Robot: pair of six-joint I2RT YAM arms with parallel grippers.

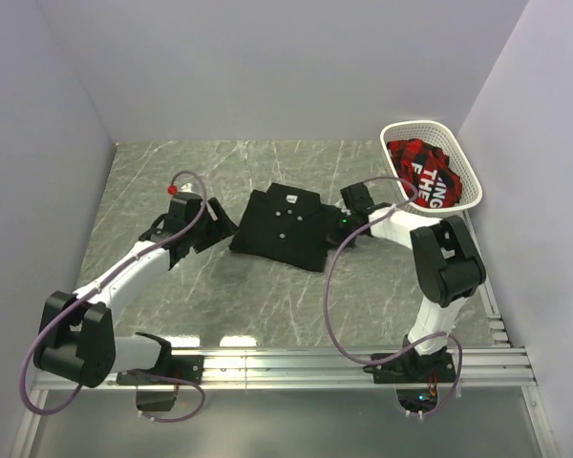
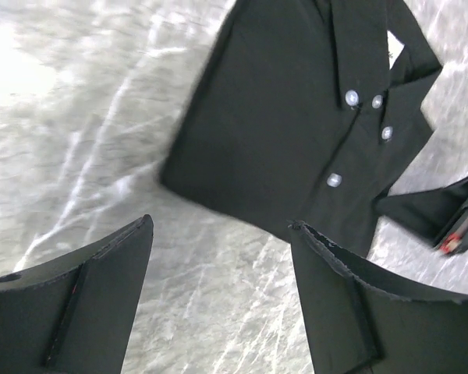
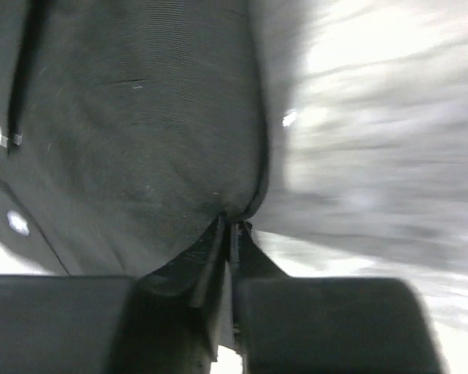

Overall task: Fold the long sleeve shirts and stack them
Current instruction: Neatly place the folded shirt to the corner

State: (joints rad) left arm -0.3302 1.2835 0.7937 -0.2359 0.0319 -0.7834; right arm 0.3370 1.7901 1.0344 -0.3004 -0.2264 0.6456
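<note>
Shirt (image 1: 285,226), black and folded into a compact block, is laid flat near the middle of the table (image 1: 172,172), with its collar toward the far side and small white buttons (image 2: 351,98) facing up. One sleeve end is seen sticking out at the right edge of the fold.

The left gripper (image 1: 215,227) is held just beside the left edge of the shirt, apart from it. In the left wrist view its jaws are spread wide with only marbled table (image 2: 78,117) between them, and nothing is held; the shirt (image 2: 273,117) lies beyond the fingertips.

The right gripper (image 1: 344,218) is placed at the shirt's right edge. In the right wrist view its jaws are pressed together, and a fold of black shirt fabric (image 3: 140,117) is pinched between the tips (image 3: 230,230).

A white basket (image 1: 430,127) is set at the far right corner, well apart from the shirt, and a red and black plaid cloth (image 1: 415,155) with white lettering is piled inside it.
</note>
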